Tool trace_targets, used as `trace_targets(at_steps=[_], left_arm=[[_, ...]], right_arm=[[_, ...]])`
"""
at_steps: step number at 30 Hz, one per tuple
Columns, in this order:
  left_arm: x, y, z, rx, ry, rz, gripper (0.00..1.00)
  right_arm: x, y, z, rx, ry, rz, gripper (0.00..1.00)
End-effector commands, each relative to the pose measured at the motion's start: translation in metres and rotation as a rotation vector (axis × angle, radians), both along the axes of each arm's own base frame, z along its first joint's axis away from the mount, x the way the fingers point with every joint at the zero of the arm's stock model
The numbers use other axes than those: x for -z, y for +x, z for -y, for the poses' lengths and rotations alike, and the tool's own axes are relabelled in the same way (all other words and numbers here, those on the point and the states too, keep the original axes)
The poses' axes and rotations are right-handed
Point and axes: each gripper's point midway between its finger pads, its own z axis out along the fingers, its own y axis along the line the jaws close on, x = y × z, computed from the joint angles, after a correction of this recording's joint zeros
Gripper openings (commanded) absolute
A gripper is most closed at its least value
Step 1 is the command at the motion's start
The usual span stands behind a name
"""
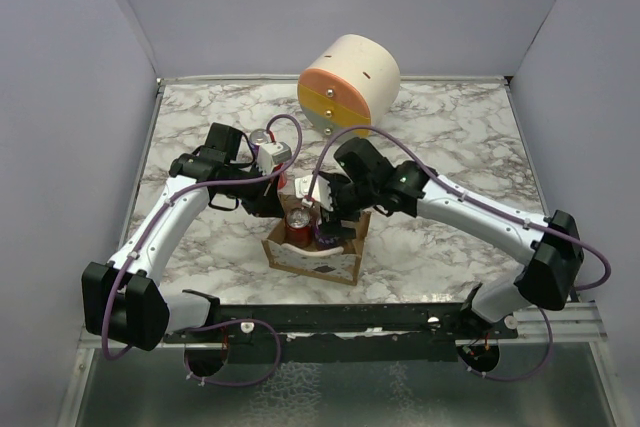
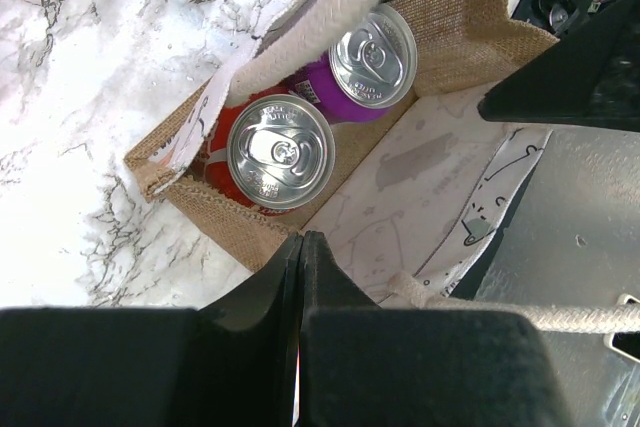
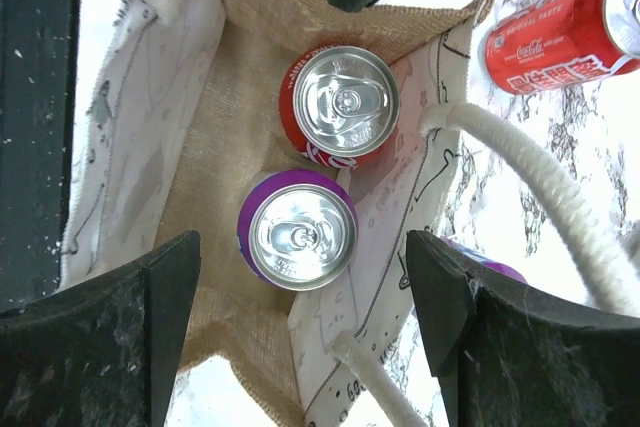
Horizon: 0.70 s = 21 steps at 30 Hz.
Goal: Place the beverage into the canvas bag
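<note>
The tan canvas bag (image 1: 312, 259) stands at the table's near middle, mouth up. It also shows in the left wrist view (image 2: 470, 22) and the right wrist view (image 3: 215, 177). Inside it stand a red can (image 3: 340, 102) and a purple can (image 3: 297, 230), also seen in the left wrist view as the red can (image 2: 279, 152) and the purple can (image 2: 371, 57). My left gripper (image 2: 300, 239) is shut on the bag's rim at one side. My right gripper (image 3: 300, 292) is open and empty right above the bag's mouth, over the purple can.
A red cola can (image 3: 560, 32) stands on the marble beside the bag. Another purple can (image 3: 492, 269) stands just outside the bag wall. A can (image 1: 262, 139) stands by the left arm. The round cream-orange-yellow drawer cabinet (image 1: 348, 82) stands at the back.
</note>
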Motion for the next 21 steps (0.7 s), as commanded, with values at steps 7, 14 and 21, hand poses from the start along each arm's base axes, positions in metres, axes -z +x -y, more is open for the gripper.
trace_targets(at_steps=[7,14,21], left_arm=[[-0.007,0.002,0.001,0.016,-0.006,0.017,0.04],[-0.015,0.002,0.004,0.035,-0.023,0.034,0.2],[-0.031,0.007,0.0,0.034,-0.009,0.107,0.35]], right_arm=[[-0.064,-0.031,0.004,-0.123,0.17,0.003,0.81],[-0.076,-0.051,0.028,-0.192,0.179,-0.058,0.81],[-0.071,-0.045,0.047,-0.155,0.205,-0.11,0.81]])
